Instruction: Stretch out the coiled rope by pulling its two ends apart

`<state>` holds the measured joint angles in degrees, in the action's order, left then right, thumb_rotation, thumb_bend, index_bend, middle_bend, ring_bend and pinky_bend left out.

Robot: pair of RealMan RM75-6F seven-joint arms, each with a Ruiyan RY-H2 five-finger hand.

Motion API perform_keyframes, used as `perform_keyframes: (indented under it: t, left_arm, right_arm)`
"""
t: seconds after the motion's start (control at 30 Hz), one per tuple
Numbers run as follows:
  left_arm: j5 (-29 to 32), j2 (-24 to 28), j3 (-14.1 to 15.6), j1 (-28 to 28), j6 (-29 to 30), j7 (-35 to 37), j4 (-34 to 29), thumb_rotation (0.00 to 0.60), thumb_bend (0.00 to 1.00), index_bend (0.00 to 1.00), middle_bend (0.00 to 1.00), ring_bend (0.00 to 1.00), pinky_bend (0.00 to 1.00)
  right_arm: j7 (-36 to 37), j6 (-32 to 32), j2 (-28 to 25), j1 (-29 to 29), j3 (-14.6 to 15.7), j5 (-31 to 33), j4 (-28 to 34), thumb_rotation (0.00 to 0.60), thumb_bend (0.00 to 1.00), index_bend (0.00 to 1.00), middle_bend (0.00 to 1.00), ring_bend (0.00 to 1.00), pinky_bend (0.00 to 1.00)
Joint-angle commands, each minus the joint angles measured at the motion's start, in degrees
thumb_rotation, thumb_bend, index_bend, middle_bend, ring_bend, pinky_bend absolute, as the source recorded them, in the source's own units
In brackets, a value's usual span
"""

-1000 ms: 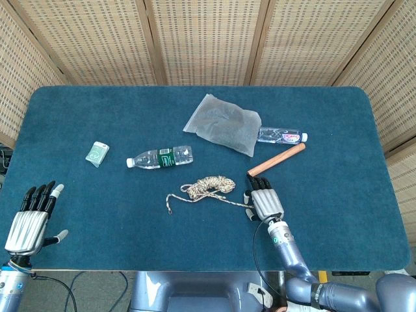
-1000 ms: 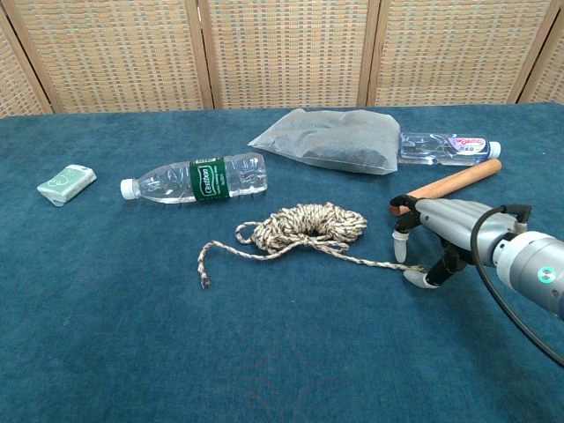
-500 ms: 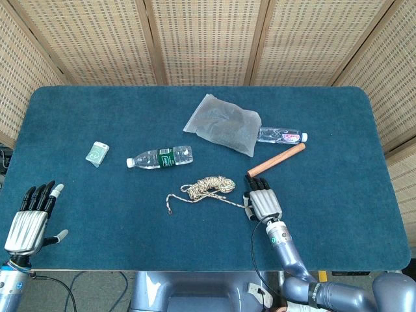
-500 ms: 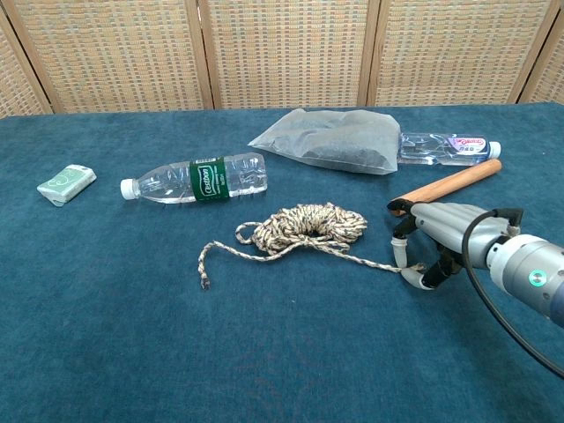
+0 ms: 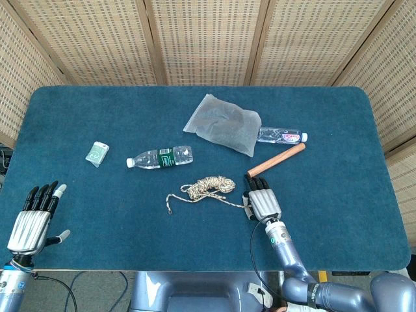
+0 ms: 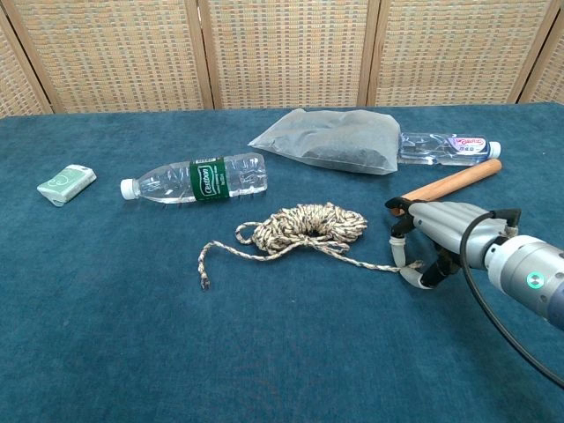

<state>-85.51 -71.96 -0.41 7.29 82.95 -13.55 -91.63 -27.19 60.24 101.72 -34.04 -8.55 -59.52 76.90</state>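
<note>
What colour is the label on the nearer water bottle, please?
Green label, clearest in the chest view.

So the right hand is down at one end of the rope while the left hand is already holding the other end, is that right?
Not quite. The right hand is indeed down at one end of the rope, but the left hand holds nothing: the head view shows it open at the table's near left edge, far from the rope's free end, which lies loose on the cloth.

Green-labelled water bottle, grey bag, second bottle, wooden stick, small green packet
</note>
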Motion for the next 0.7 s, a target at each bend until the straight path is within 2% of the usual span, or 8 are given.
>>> perform_keyframes:
  t: [0.03,0.2,0.37,0.53,0.7]
  left_arm:
    - [-0.3,-0.5,-0.4,0.6,-0.5,-0.4,0.4,0.6,0.0,0.0,0.0,0.0,0.0]
    - [-2.9,-2.4,-1.3,4.7,-4.1,-3.4,2.9,0.6,0.06,0.02,0.0,0.0,0.0]
    - [-9.3,-5.6,-2.1,12.5,-10.1,-5.3,8.9,0.6,0.16,0.18,0.0,0.0,0.0]
    - [-14.8,-8.1,-1.9,19.0,-14.1,-3.1,14.5,0.6,0.22,0.29,0.0,0.0,0.0]
    - [-19.4,-11.7,-1.2,24.8,-17.1,0.3,20.7,0.6,0.22,0.32,0.0,0.0,0.0]
  right_arm:
    - [0.1,0.0,0.0,0.0,0.0,-0.3,-0.1,0.6,0.45,0.69,0.0,0.0,0.0]
    - [-0.2,0.0,-0.1,0.0,0.2,-0.6,0.2,0.6,0.45,0.69,0.0,0.0,0.0]
    - [-0.5,0.0,-0.3,0.1,0.2,-0.7,0.5,0.6,0.45,0.69,0.0,0.0,0.0]
    - [-1.0,0.0,-0.5,0.1,0.3,-0.8,0.9,0.6,0.45,0.69,0.0,0.0,0.0]
    - [-1.4,0.0,-0.7,0.1,0.3,-0.7,1.2,0.6,0.45,0.7,0.0,0.0,0.0]
